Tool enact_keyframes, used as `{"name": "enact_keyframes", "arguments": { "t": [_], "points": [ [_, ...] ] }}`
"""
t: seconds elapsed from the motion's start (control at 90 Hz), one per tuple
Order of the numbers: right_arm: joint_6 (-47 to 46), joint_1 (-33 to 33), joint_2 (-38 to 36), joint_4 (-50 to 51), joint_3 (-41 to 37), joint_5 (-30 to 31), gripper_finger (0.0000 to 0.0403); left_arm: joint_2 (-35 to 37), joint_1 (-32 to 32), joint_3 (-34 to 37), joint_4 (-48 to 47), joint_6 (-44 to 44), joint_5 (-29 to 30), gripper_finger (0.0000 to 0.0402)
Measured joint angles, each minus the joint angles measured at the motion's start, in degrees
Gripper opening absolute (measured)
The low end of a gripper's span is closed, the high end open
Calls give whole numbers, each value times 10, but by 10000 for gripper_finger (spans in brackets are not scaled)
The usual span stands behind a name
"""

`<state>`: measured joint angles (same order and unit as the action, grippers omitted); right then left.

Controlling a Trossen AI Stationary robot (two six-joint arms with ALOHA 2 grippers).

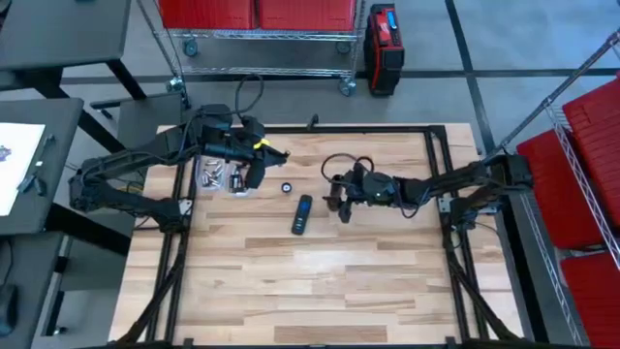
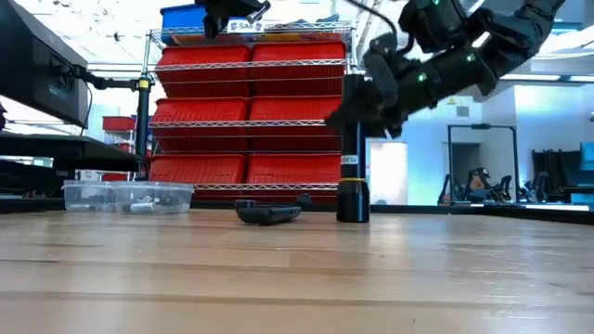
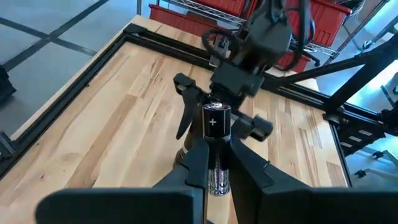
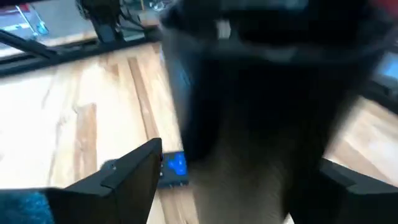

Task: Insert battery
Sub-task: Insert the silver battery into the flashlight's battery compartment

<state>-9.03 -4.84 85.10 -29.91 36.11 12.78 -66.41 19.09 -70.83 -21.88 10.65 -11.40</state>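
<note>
A silver-and-black battery (image 3: 214,134) is lifted above the table's far left, and my left gripper (image 3: 214,171) is shut on it. In the high view that gripper (image 1: 257,173) hangs beside a clear box of batteries (image 1: 218,176). A black cylinder (image 2: 353,176) stands upright on its bottom end near the table's middle, and my right gripper (image 2: 369,104) is open around it. The cylinder shows large and blurred in the right wrist view (image 4: 249,93). A flat black device (image 1: 302,213) lies on the wood near the cylinder. My left gripper pinches the battery's side (image 3: 212,158) between its two fingers. The plus end (image 3: 214,112) sticks out past the fingertips, away from the wrist. The battery is lifted clear of the table. My right gripper is open around the black cylinder's upper part (image 2: 353,125), one finger (image 4: 134,171) on each side. The fingers come slanting down from the table's right and lie across the cylinder. The cylinder stands upright, its bottom end (image 2: 353,215) on the table.
A small dark round part (image 1: 287,187) lies between the box and the cylinder. The clear box (image 2: 130,197) sits at the table's left rim. A black frame (image 1: 436,155) runs around the tabletop. Bare wood (image 1: 320,281) fills the near half. Red bins on a wire rack (image 2: 251,111) stand behind.
</note>
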Motion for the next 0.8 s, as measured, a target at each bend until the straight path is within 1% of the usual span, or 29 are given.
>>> {"name": "enact_keyframes", "arguments": {
  "t": [0.156,0.278,0.478,0.589,0.8],
  "points": [
    [11,-4,-39,38,16,2,280,1,0,0,2,-5,6,12],
    [51,-9,-70,70,24,5,281,1,0,0,8,-10,9,1],
    [99,-14,-122,82,49,7,281,1,0,0,27,-10,8,2],
    [124,-13,-145,89,62,7,281,1,0,0,19,-10,9,1],
    [125,-11,-178,90,70,7,281,1,0,0,-20,-4,16,1]
  ]
}}
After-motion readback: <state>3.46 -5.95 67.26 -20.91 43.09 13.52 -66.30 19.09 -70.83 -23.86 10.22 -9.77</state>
